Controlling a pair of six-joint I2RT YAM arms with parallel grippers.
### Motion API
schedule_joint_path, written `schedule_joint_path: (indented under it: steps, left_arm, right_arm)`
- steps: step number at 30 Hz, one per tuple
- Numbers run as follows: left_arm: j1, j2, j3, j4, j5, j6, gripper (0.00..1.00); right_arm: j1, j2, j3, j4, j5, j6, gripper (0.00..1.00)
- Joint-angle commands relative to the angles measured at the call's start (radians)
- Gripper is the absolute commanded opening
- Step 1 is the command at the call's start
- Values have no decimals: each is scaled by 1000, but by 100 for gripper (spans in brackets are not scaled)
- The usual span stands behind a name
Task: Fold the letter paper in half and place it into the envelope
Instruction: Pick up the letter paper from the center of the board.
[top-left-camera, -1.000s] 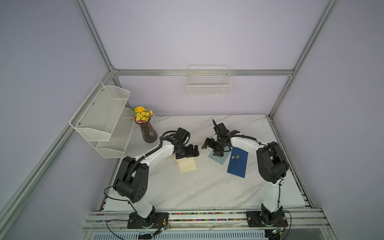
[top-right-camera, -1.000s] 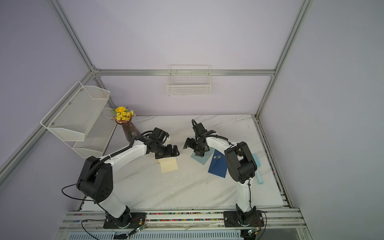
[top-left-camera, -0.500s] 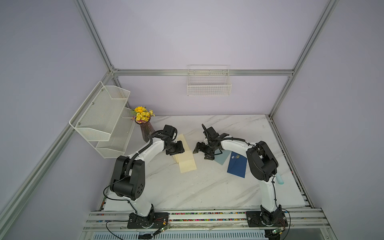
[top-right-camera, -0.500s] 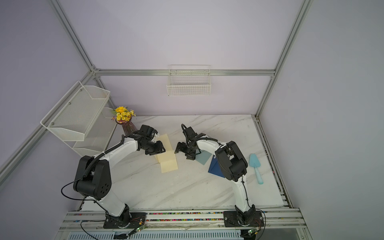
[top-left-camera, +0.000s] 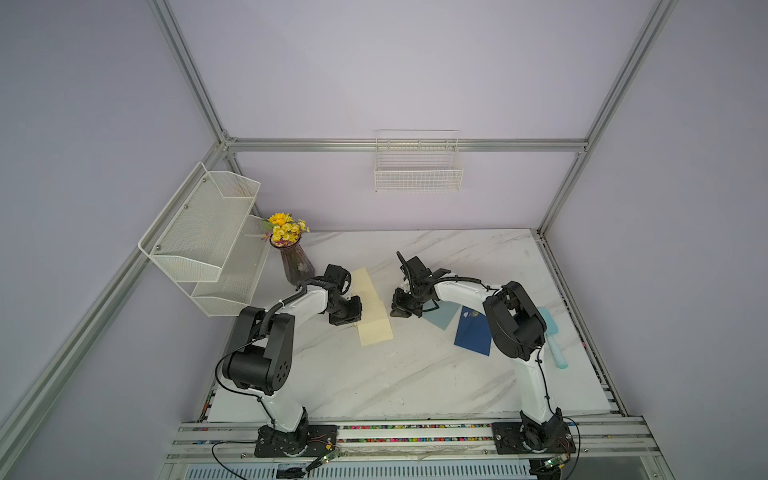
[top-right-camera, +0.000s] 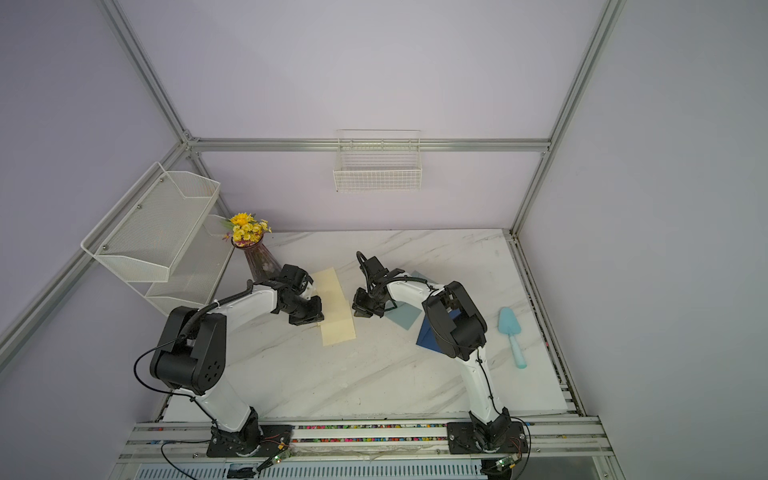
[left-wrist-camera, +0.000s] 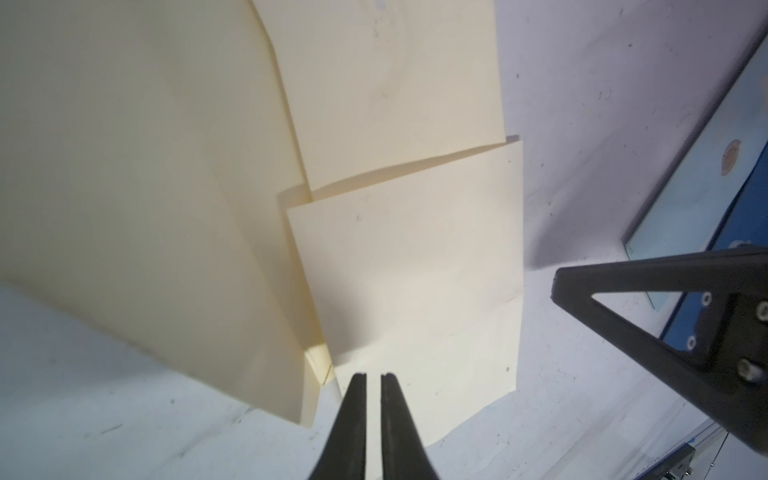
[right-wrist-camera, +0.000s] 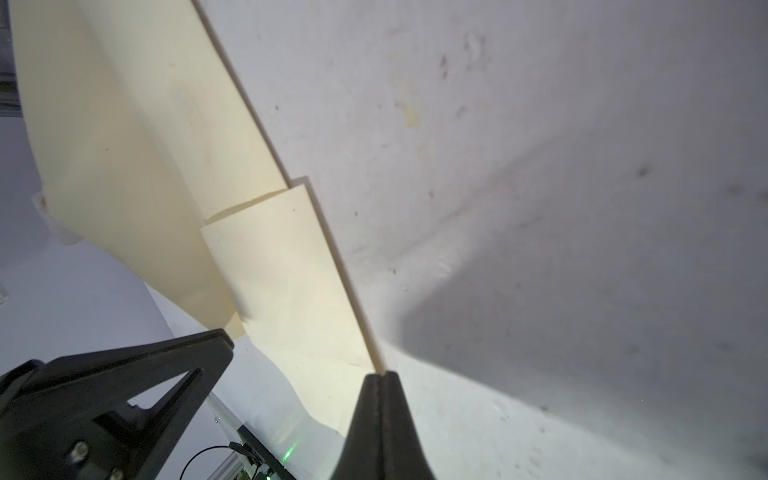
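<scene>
The cream letter paper (top-left-camera: 372, 305) lies lengthwise on the marble table (top-left-camera: 374, 382) between my two grippers, with a crease across its middle (left-wrist-camera: 399, 170); part of it bows up off the table. My left gripper (top-left-camera: 347, 318) sits at its left edge, fingertips (left-wrist-camera: 360, 380) drawn to a thin slit filled with paper. My right gripper (top-left-camera: 401, 309) is at the right edge, shut on the paper's rim (right-wrist-camera: 380, 374). The dark blue envelope (top-left-camera: 473, 334) lies to the right, a pale teal one beside it toward the right gripper.
A vase of yellow flowers (top-left-camera: 293, 262) stands behind the left arm, beside a white mesh shelf (top-left-camera: 208, 241). A teal scoop (top-right-camera: 513, 332) lies at the right of the table. A wire basket (top-left-camera: 417, 166) hangs on the back wall.
Both grippers have closed from wide open. Both arms moved left and toward the front. The paper, partly hidden a second ago, now shows as a long strip.
</scene>
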Motion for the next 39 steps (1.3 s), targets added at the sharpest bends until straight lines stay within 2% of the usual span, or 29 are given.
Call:
schedule_joint_path:
  steps: [1, 12, 17, 19, 20, 22, 24, 39]
  left_arm:
    - [11, -39, -14, 42, -2, -9, 12]
    - [18, -6, -47, 69, -15, -17, 12]
    - [20, -14, -49, 76, -21, -18, 13]
    - [20, -36, -48, 70, -32, -13, 21]
    - [20, -45, -48, 66, -41, -11, 30]
    - [22, -61, -53, 59, -60, -3, 56]
    - [24, -66, -56, 53, -74, 2, 72]
    - [30, -30, -84, 117, -16, -6, 75]
  right_arm:
    - [19, 34, 48, 6, -24, -5, 0]
    - [29, 84, 97, -16, -22, -20, 0]
    - [29, 63, 105, -37, -9, -41, 0]
    - [30, 45, 105, -47, 1, -50, 0]
    - [30, 37, 104, -51, 4, -53, 0]
    - [30, 26, 105, -59, 7, -61, 0]
    - [30, 20, 104, -58, 6, -63, 0]
    - [48, 82, 184, -36, -44, -57, 0]
